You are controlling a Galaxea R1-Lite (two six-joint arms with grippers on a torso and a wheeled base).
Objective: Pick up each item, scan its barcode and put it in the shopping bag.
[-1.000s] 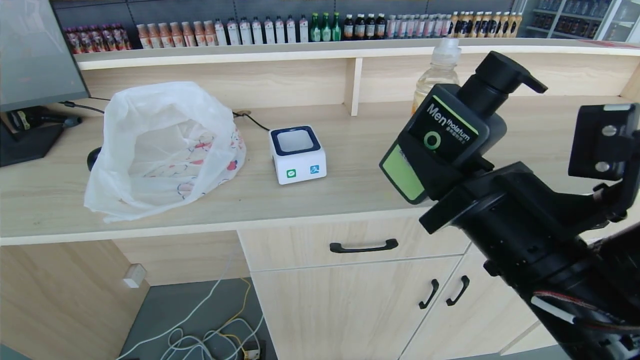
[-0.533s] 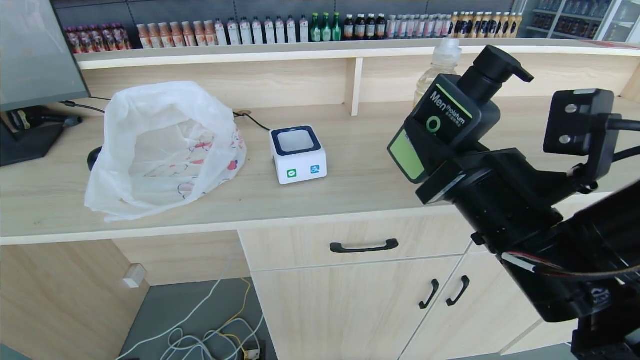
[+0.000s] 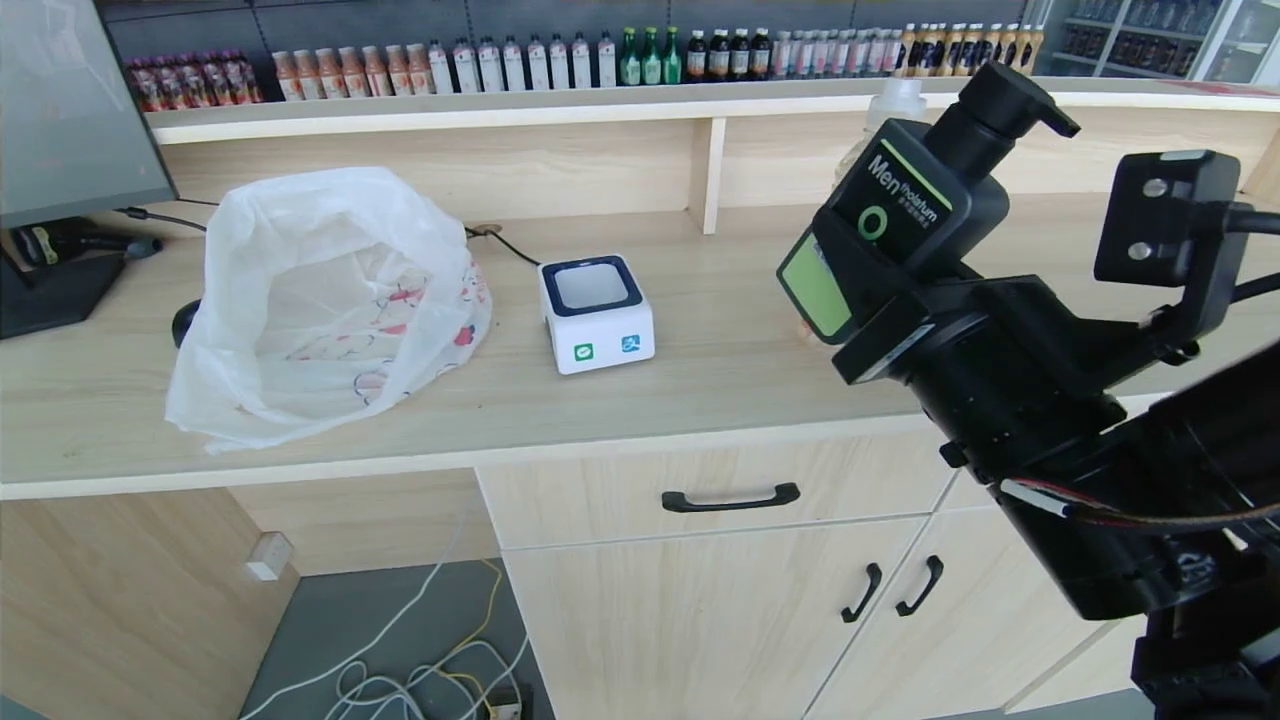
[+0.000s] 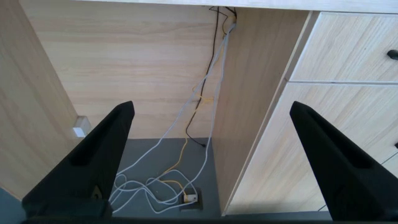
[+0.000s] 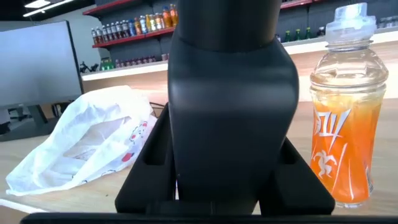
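Wooden counter (image 3: 720,360) bears bag (image 3: 320,300) and scanner (image 3: 596,312); right tool (image 3: 900,325) grips pump bottle (image 3: 900,220), left tool (image 4: 211,109) gapes

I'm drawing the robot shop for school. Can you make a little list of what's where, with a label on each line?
Right hand: shut on the black pump bottle, held up off the counter
Left hand: open, low by the cupboards
Bag: white, open, on the counter's left
Scanner: white box, right of the bag, not touching
Drink bottle: orange, upright on the counter
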